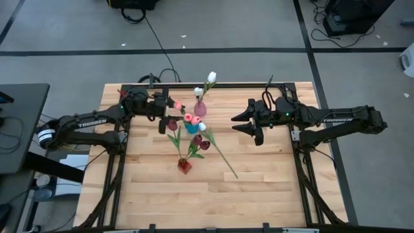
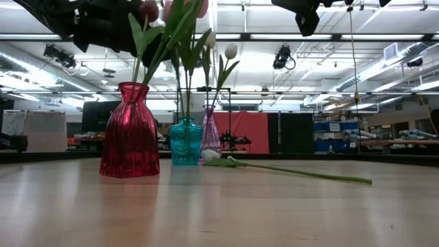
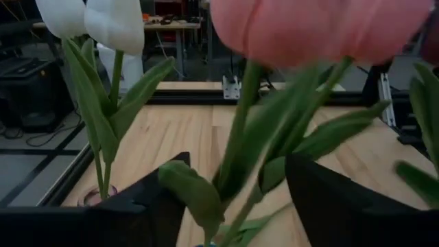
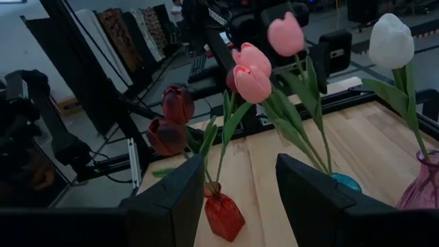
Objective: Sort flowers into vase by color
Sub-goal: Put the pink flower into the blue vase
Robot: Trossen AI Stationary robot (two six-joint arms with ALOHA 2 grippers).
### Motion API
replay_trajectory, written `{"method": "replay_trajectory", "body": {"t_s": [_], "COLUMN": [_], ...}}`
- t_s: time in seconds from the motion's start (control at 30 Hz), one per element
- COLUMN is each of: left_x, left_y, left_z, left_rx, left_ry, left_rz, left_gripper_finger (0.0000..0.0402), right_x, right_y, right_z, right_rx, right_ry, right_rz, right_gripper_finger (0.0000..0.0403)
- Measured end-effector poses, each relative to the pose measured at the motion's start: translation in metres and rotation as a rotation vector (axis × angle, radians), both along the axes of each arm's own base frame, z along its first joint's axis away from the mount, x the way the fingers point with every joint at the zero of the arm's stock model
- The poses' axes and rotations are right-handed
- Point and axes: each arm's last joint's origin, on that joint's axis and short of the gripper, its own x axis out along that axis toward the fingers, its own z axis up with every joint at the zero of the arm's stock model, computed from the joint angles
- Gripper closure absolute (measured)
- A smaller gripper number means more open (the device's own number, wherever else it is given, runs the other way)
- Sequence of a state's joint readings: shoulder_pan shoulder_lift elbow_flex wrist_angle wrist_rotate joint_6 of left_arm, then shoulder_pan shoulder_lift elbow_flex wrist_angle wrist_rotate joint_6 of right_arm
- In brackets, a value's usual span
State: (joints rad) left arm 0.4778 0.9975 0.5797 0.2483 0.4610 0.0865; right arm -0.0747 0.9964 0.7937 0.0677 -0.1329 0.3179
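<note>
One loose white tulip (image 1: 202,127) beside teal vase (image 1: 192,127).

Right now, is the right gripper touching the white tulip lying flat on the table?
Apart. In the high view the right gripper sits well to the side of the lying tulip, bare wood between them; the low view shows that tulip flat on the table, nothing on it.

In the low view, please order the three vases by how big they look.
1. Red vase: looks largest, though it stands nearest the camera, so true size is unsure.
2. Teal vase.
3. Purple vase: partly hidden behind the teal one, farthest back.
</note>
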Motion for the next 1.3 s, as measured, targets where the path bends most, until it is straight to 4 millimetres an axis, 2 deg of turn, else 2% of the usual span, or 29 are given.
{"method": "replay_trajectory", "body": {"t_s": [0.17, 0.43, 0.57, 0.77, 1.13, 1.3], "left_x": [-0.009, -0.025, -0.024, -0.009, 0.007, 0.006], "left_y": [-0.005, -0.011, -0.010, -0.002, 0.005, 0.004], "left_z": [0.008, 0.019, 0.021, 0.019, 0.058, 0.087], "left_rx": [-0.004, 0.010, 0.005, 0.032, 0.033, 0.050], "left_ry": [-0.018, -0.053, -0.072, -0.122, -0.133, -0.166], "left_rz": [0.001, 0.012, 0.037, 0.079, 0.055, 0.049], "left_gripper_finger": [0.0128, 0.0112, 0.0112, 0.0112, 0.0112, 0.0112], "right_x": [0.000, 0.000, 0.000, 0.000, 0.000, 0.000], "right_y": [0.000, 0.000, -0.001, -0.001, -0.006, -0.006], "right_z": [0.001, 0.001, 0.002, 0.005, 0.006, 0.006], "right_rx": [0.001, 0.004, -0.001, -0.010, -0.021, -0.021], "right_ry": [-0.009, -0.009, -0.018, -0.048, -0.061, -0.061], "right_rz": [0.010, 0.007, -0.007, -0.012, -0.038, -0.034], "right_gripper_finger": [0.0211, 0.0211, 0.0211, 0.0211, 0.0211, 0.0211]}}
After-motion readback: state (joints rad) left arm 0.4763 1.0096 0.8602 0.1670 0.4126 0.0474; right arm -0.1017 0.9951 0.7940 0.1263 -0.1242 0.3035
